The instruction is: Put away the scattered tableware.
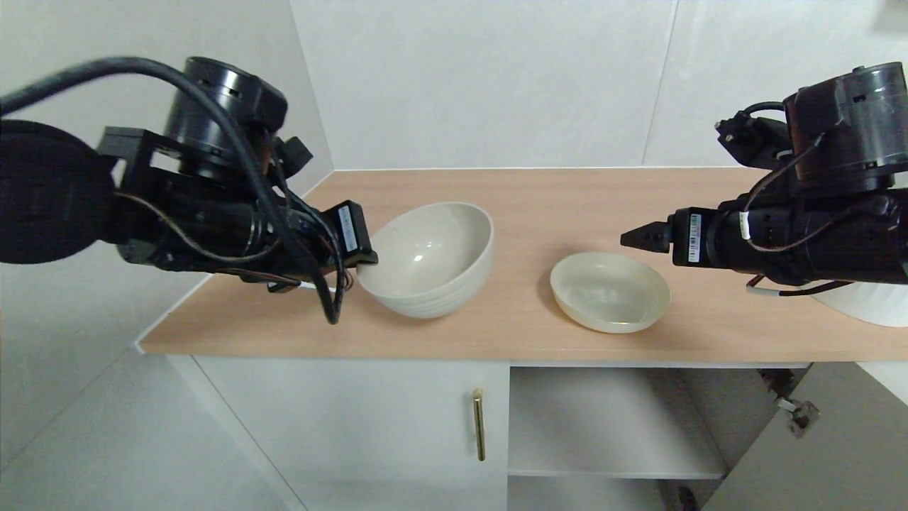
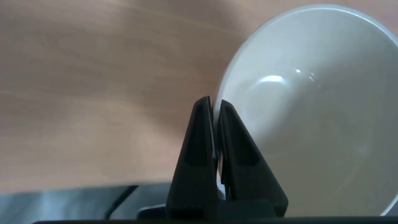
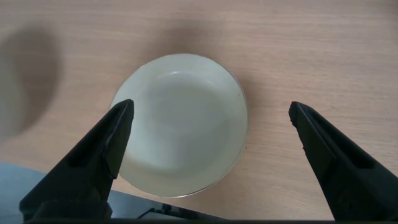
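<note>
A wooden countertop [image 1: 539, 191] is set against white tiled walls [image 1: 482, 78], with a cabinet beneath. One door [image 1: 397, 426] is closed, and the compartment [image 1: 610, 419] beside it stands open, its shelf bare.

The bowl [image 1: 433, 262] is found toward the robot's left side of the countertop, tipped up on one side. Its rim is pinched by the left gripper [image 1: 362, 255], whose jaws are drawn almost together on the wall of the bowl [image 2: 311, 118].

The shallow dish [image 1: 610, 291] lies flat near the front edge, above the open compartment. The right gripper [image 1: 638, 238] is held over it with nothing grasped and its jaws spread wide.

In the right wrist view the dish [image 3: 180, 124] is seen off-centre below the right gripper [image 3: 210, 104]. One finger is over the dish's rim and the other over bare wood past the opposite rim.

The dish is round, so no long axis applies. The right arm is judged the nearer, and a sideways correction is likely needed before descent.

A white vessel [image 1: 865, 301] is partly hidden under the right arm.
</note>
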Robot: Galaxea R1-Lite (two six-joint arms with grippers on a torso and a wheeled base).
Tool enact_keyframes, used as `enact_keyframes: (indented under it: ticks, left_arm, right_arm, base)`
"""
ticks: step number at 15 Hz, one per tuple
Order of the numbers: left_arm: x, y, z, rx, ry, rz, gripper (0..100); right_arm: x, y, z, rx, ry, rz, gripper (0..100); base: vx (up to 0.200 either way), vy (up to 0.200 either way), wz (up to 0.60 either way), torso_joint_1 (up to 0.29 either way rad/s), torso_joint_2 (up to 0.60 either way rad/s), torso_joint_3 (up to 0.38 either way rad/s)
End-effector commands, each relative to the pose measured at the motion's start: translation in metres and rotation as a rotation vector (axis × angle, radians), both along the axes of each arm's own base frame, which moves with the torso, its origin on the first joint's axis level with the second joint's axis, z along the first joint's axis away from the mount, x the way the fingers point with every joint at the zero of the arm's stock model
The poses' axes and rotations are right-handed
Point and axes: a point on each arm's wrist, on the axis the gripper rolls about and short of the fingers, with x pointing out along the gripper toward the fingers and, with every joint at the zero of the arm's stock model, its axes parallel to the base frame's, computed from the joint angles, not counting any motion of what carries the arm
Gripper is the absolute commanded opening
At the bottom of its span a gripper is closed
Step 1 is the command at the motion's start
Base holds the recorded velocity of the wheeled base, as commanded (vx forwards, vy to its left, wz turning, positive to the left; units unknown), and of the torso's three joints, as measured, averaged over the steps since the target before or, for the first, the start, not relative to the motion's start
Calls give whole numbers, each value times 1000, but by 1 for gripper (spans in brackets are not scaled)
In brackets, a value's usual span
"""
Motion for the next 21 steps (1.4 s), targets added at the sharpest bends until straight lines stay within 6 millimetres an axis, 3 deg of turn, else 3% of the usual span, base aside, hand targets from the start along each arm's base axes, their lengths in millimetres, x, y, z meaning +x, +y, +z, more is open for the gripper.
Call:
enact_keyframes:
  ticks: [1, 4, 13, 14, 21]
  left_arm:
    - [-33, 15, 27, -68, -69, -53, 0]
    - [-42, 18, 31, -88, -80, -78, 0]
    - [-42, 18, 31, -88, -78, -79, 0]
    - [-42, 18, 31, -88, -78, -79, 0]
    - [-43, 18, 32, -92, -80, -81, 0]
  right_arm:
    - [9, 4, -7, -20, 17, -20, 100]
    - [31, 12, -27, -100, 48, -123, 100]
    - [48, 7, -43, -163, 172, -162, 100]
    - [49, 8, -44, -163, 175, -160, 0]
    - [50, 8, -40, -140, 179, -168, 0]
  base:
    - [0, 0, 0, 0, 0, 0]
    - [0, 0, 0, 0, 0, 0]
    - [0, 0, 0, 0, 0, 0]
    - [0, 0, 0, 0, 0, 0]
    - [0, 0, 0, 0, 0, 0]
